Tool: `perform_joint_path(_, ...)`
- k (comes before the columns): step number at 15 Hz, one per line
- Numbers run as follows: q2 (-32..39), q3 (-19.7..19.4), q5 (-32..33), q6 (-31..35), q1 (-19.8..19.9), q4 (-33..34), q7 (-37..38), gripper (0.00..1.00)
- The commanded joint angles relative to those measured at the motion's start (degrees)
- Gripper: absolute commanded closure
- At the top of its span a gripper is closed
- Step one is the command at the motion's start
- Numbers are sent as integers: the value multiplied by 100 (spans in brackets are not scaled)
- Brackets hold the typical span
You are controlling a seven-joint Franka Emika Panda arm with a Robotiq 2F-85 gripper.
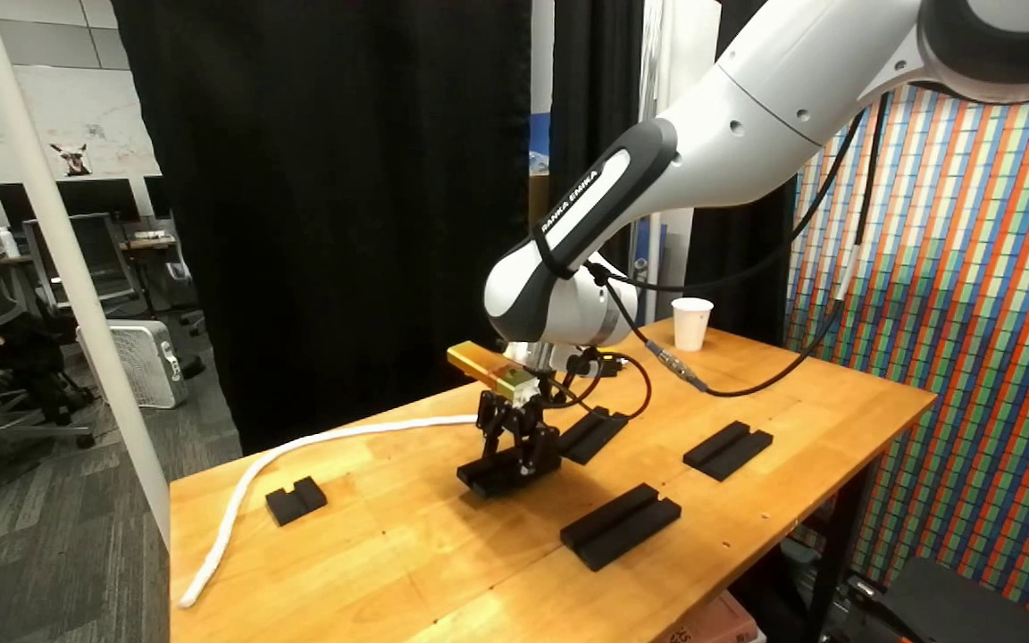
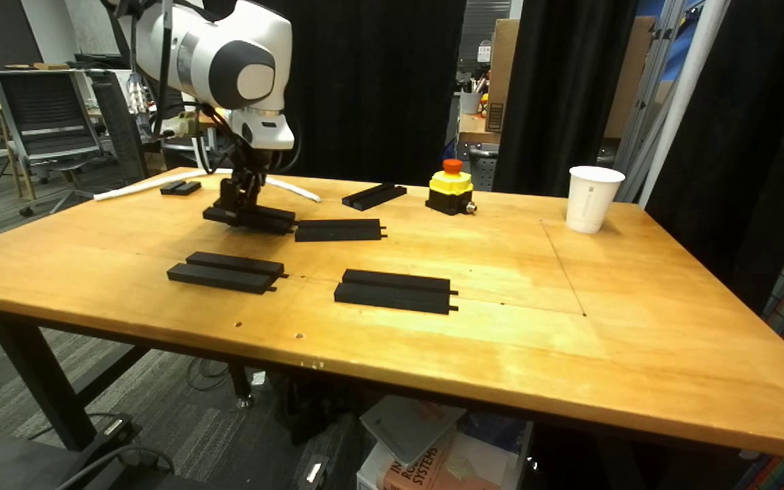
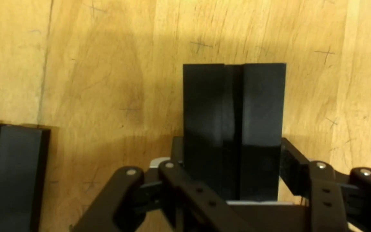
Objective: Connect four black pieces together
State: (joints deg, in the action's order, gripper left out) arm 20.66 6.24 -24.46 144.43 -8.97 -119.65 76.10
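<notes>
My gripper [image 3: 232,154] is shut across the sides of one matte black bar [image 3: 204,103], with a finger on each long side. In both exterior views the gripper [image 1: 507,454] [image 2: 239,207] holds this bar [image 1: 488,478] [image 2: 275,219] low over the table. Its end is close to a second bar [image 2: 337,231], also seen at the gripper's side [image 1: 593,435]; I cannot tell whether they touch. A third bar [image 1: 620,527] [image 2: 222,275] and a fourth bar [image 1: 727,451] [image 2: 392,292] lie apart, towards the table's front edge. One bar [image 3: 16,174] shows at the wrist view's left.
A small black block [image 1: 296,500] [image 2: 181,188] lies near the white cable [image 1: 238,500] [image 2: 160,182]. Another long bar [image 2: 374,196] lies at the back, beside a yellow-and-red stop button [image 2: 451,187]. A white paper cup [image 1: 691,323] [image 2: 591,201] stands at the table's far end.
</notes>
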Motion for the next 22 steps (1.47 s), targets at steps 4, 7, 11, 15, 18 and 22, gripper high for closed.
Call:
perform_joint_path(4,-51,-17,-190,-73,164,18,-221,0)
perform_joint_path(7,-144,-39,-110,-180,200,18,-347,0)
perform_joint_path(11,-600,-300,378,-271,175,-182,-351,0)
perform_joint_path(15,-899,-516,855,-697,358,-292,-714,0)
perform_joint_path(18,-886,-584,692,-928,622,-324,-1420,0)
perform_joint_path(22,-566,-671,678,-1040,840,-242,-2137,0)
